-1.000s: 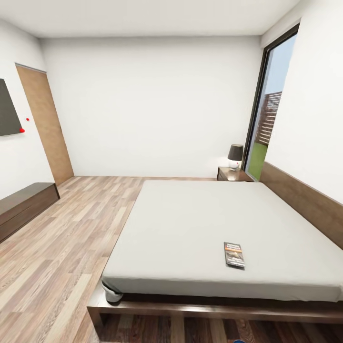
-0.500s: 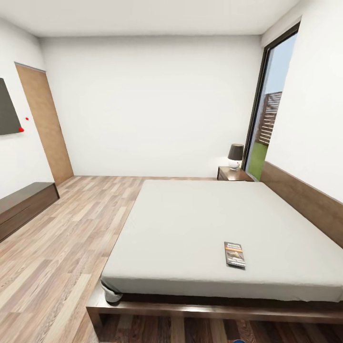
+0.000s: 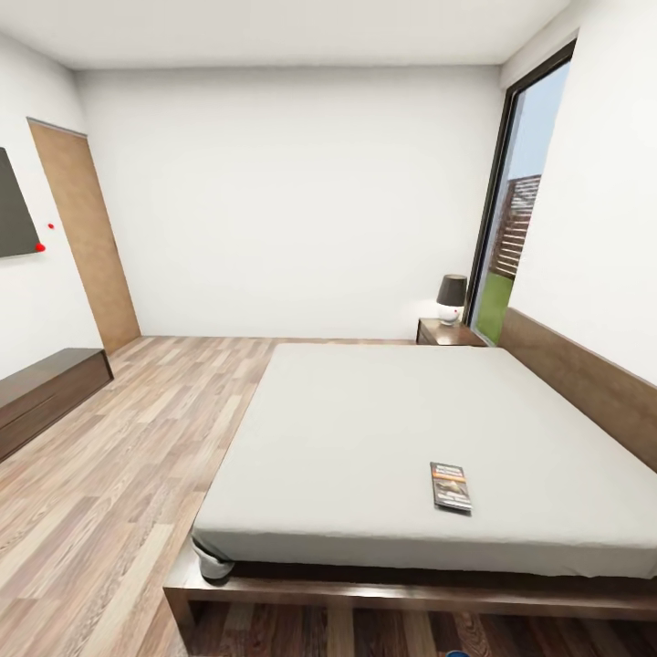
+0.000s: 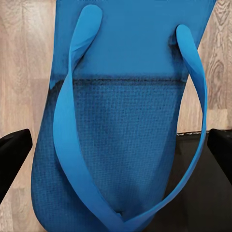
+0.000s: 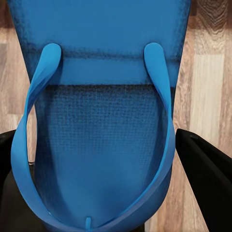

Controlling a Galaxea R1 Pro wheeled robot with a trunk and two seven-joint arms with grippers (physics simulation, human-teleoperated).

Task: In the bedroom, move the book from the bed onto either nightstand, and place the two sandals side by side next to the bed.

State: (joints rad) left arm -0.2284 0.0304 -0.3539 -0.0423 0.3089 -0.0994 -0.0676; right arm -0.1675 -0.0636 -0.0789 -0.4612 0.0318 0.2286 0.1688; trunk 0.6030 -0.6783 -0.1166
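Wrist views: left claw [image 4: 116, 154] gripping one sandal [image 4: 125, 111]; right claw [image 5: 111, 159] gripping other sandal [image 5: 104, 96]. Head view: book [image 3: 451, 485] flat on bed [image 3: 383, 429], nightstand [image 3: 444, 332] beyond. Likely carrying sandals; next, set both together beside bed.

The head camera looks down across the bed [image 3: 383, 429] from its side, while both wrist cameras look very close at the sandals.

Even, bright, diffuse render lighting; daylight enters at the window [image 3: 516, 228]. White walls near-shadowless; a soft dark band lies beneath the bed [image 3: 383, 429] at its near side edge. Wide-angle stretch bends corners. Wrist views are sharp, with a shaded fold across each sandal [image 4: 121, 145].
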